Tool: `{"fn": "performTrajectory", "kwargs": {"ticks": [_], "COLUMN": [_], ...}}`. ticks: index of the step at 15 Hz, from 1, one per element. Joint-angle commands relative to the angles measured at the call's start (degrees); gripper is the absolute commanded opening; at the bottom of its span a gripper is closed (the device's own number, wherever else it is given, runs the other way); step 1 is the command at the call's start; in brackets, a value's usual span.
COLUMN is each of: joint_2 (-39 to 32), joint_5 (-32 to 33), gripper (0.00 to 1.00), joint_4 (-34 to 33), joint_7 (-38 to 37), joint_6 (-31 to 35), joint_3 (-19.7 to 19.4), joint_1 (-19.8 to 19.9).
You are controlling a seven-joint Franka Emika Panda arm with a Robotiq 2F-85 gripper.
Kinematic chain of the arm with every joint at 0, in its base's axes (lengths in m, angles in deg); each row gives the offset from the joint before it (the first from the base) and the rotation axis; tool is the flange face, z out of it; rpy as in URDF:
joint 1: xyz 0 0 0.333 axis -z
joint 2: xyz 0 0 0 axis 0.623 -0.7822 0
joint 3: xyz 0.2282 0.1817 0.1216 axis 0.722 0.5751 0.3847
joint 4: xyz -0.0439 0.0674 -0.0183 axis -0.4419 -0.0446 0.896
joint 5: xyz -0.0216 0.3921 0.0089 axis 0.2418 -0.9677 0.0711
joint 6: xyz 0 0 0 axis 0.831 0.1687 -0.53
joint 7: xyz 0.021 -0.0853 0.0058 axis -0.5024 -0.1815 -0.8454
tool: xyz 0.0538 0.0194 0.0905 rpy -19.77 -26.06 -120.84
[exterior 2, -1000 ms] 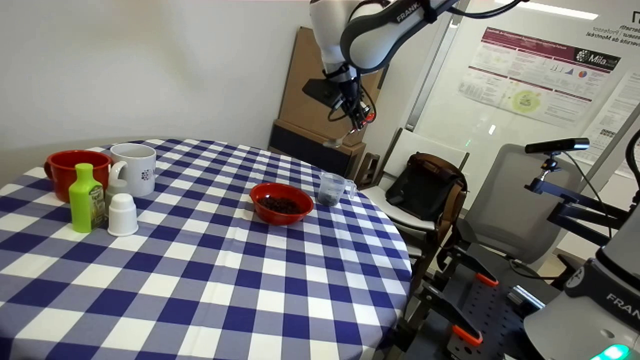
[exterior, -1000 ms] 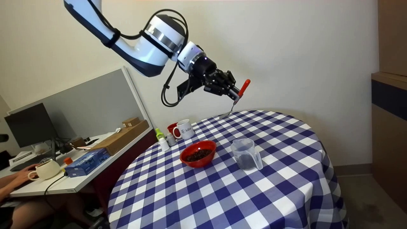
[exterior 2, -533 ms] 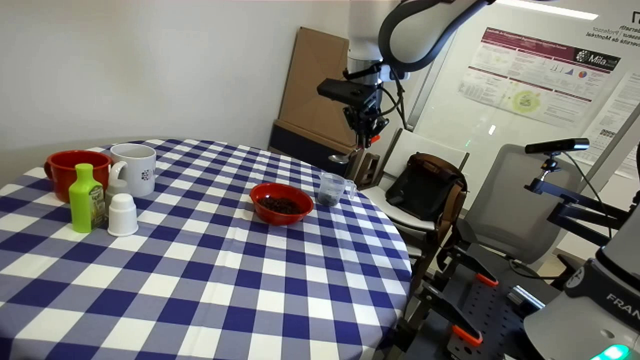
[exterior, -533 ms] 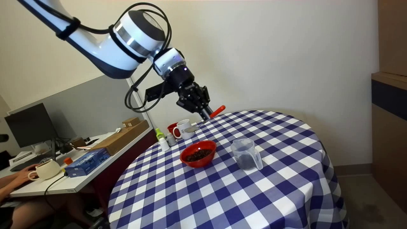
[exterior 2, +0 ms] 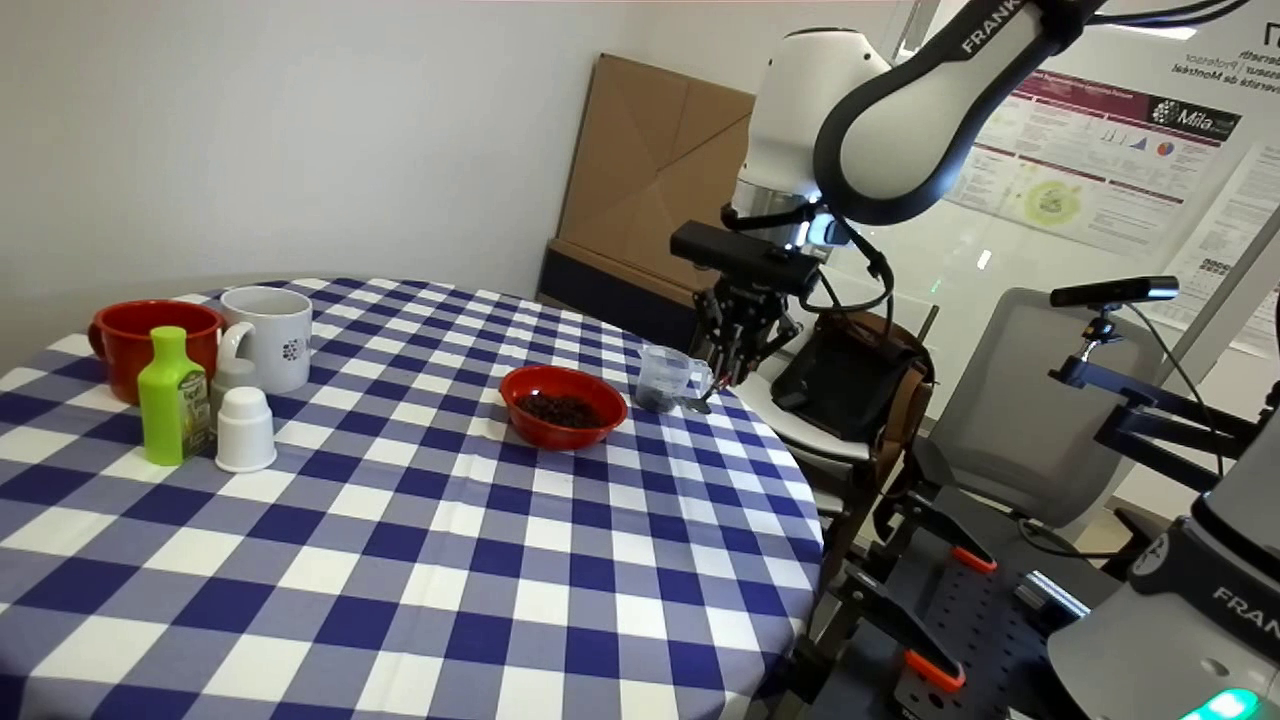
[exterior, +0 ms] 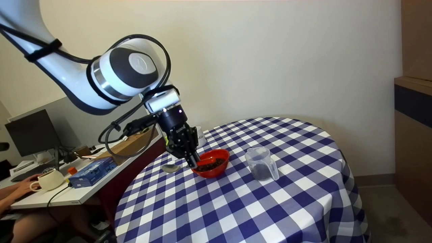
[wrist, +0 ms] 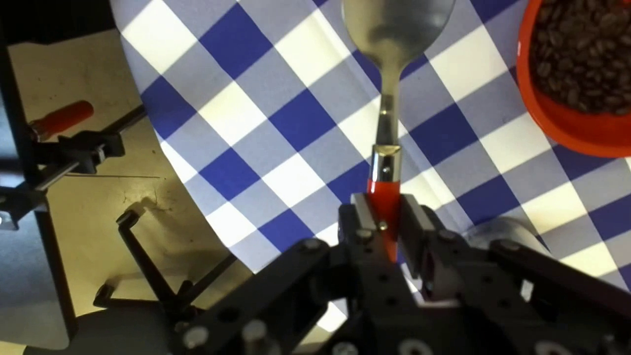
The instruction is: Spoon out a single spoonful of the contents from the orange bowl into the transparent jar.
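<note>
The orange bowl (exterior: 213,174) holds dark beans and sits on the checked table; it also shows in an exterior view (exterior 2: 560,437) and at the right of the wrist view (wrist: 577,130). The transparent jar (exterior: 258,162) stands beside it and is partly hidden by a finger in the wrist view (wrist: 508,230). Its dark lower part is contents. My gripper (wrist: 383,201) is shut on the red handle of the spoon (wrist: 388,106). No beans show on the spoon's metal end. The gripper (exterior: 195,162) holds the spoon above the cloth, beside the bowl.
A white mug (exterior 2: 272,335), red mug (exterior 2: 150,350), green bottle (exterior 2: 172,405) and white shaker (exterior 2: 245,430) stand together on the table. The table's round edge and a clamp with a red handle (wrist: 64,118) show left in the wrist view.
The arm has come down and, in an exterior view, to the left, carrying the spoon from high above the table to low beside the bowl. The bowl and jar have not moved.
</note>
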Motion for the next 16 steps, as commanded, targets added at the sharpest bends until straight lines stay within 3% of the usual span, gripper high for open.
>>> {"fn": "performTrajectory", "kwargs": {"ticks": [1,8,16], "joint_2": [-4.2,-15.8,-24.7], "joint_5": [-5.4,-9.4,-18.8], "gripper": [0.07,0.07,0.07], "joint_4": [1.3,-2.6,-7.4], "joint_7": [8.1,8.3,8.6], "joint_6": [5.6,11.0,14.8], "joint_3": [-1.6,-6.2,-6.8], "joint_1": [0.3,-2.9,-7.7]}}
